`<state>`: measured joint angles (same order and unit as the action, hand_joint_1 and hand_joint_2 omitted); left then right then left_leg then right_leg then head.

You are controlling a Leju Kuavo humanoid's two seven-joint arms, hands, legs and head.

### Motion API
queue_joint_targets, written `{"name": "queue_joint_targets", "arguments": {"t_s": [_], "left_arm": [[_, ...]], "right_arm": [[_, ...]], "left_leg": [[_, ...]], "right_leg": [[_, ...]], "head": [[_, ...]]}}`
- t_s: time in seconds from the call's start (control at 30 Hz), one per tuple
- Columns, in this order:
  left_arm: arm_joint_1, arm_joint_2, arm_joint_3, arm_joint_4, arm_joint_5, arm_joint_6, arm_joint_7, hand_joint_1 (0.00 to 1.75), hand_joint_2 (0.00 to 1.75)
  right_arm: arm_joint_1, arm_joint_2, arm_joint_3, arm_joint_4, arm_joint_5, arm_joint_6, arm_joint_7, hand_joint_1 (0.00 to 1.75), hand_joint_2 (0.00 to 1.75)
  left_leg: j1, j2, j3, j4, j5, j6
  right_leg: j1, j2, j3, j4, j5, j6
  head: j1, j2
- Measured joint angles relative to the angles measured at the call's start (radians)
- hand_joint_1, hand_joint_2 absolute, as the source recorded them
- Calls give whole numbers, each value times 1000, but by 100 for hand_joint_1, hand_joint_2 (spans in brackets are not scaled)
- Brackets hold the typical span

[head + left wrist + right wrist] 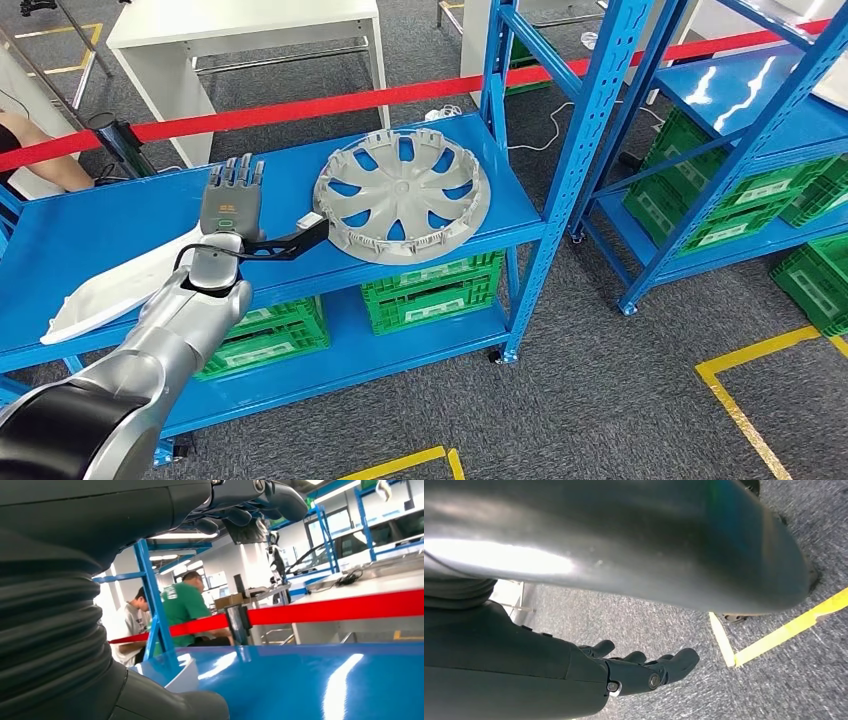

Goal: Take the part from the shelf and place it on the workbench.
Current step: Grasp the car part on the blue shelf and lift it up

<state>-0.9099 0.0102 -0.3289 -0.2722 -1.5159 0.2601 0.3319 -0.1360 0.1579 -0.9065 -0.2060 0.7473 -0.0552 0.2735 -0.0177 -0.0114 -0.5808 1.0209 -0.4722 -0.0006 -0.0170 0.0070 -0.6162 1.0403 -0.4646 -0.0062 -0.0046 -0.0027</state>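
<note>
Item: grey wheel cover [402, 195], lying flat on the blue shelf [90, 235], just right of your left hand [232, 200], whose fingers are spread flat and hold nothing. Right hand [644, 667] hangs empty over the carpet, fingers loosely extended. Risk: your thumb [300, 238] nudges the rim, sliding the cover toward the front edge; a one-handed grasp on so broad a disc may tilt and slip.

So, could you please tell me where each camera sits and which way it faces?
Head view: high on the body, looking down at the blue shelf and grey wheel cover; left hand above it.
Left wrist view: behind the left hand, facing across the shelf to the red tape.
Right wrist view: floorward past the right hand.
Head and left wrist views share shelf and tape.
</note>
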Motion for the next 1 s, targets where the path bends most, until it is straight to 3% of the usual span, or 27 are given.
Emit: {"name": "queue_joint_targets", "arguments": {"t_s": [0.33,0.63,1.0], "left_arm": [[7,50,38,11,19,-57,6,0,175],[72,61,95,19,55,-92,21,0,175],[120,84,125,23,35,67,30,0,175]], "right_arm": [[-4,0,-1,0,-2,-20,0,0,0],[-5,0,-9,0,-9,-48,0,0,0],[-6,-4,-26,0,-11,-62,0,0,0]], "left_leg": [[0,0,0,0,0,0],[0,0,0,0,0,0],[0,0,0,0,0,0]], "right_leg": [[0,0,0,0,0,0],[0,0,0,-1,0,0],[0,0,0,-1,0,0]], "head": [[0,0],[0,0],[0,0]]}}
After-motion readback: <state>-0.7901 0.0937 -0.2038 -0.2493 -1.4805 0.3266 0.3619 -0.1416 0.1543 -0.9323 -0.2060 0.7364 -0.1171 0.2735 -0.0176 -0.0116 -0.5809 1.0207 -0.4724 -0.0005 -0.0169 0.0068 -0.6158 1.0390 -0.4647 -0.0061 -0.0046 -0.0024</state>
